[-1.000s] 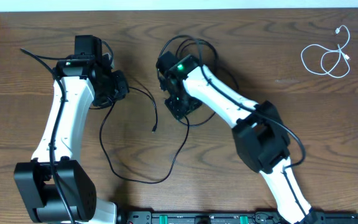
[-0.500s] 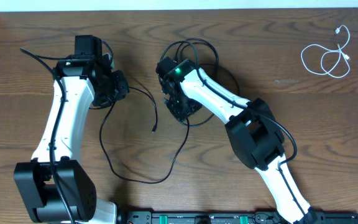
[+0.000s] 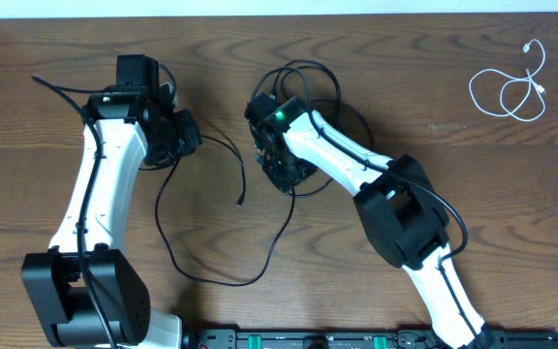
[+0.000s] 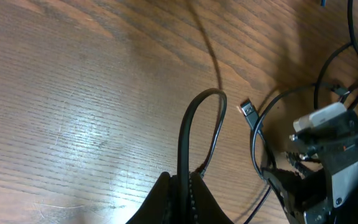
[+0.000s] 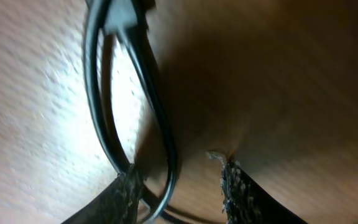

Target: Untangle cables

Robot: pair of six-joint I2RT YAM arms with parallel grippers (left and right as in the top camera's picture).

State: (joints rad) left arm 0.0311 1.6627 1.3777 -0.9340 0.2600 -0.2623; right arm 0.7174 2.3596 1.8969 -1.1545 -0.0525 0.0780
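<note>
Right arm (image 3: 356,167) has edged left.
Only wrist views show: left pincer (image 4: 182,191) clamped on black cable (image 4: 184,124), right pincer (image 5: 179,180) apart.

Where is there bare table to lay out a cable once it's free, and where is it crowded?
Bare table lies between the right arm and the white cable, and below that cable toward the near right edge. Also far left of the left arm. Crowded: the middle, where black cables loop between both arms.
</note>
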